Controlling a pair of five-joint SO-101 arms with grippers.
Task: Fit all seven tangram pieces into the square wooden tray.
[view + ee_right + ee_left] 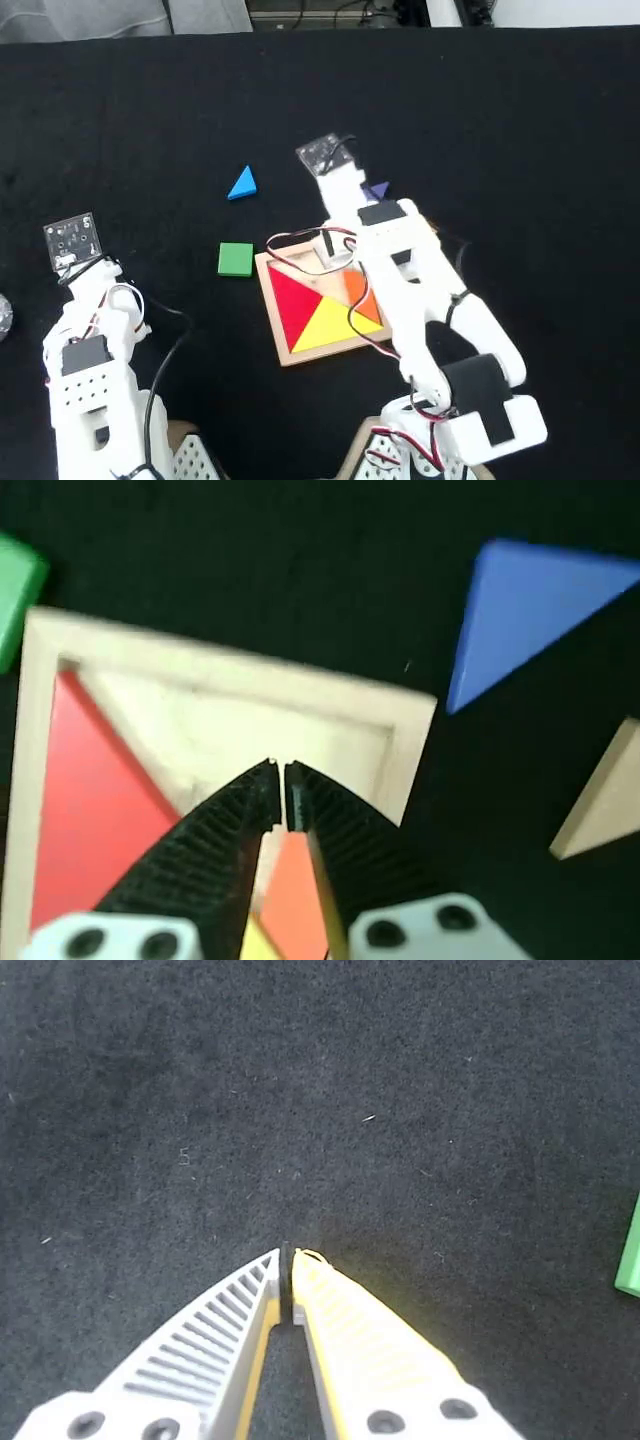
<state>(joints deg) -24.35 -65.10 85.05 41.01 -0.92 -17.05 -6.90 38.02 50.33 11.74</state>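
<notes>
The square wooden tray (270, 312) lies mid-table and holds a red triangle (290, 300), a yellow triangle (330, 325) and an orange piece (360, 290). My right gripper (278, 775) is shut and empty, hovering over the tray's bare floor (250, 725) near the red triangle (90, 800). Just past the tray's corner lie a dark blue triangle (530, 610) and a tan piece (605, 800). A green square (235, 259) sits beside the tray, and a small light blue triangle (242, 185) lies farther back. Over black cloth, my left gripper (288, 1260) is shut and empty.
The left arm (90, 350) stands at the near left, well away from the tray. The right arm (420, 300) covers the tray's right side and part of the dark blue triangle (377, 190). Black cloth covers the whole table.
</notes>
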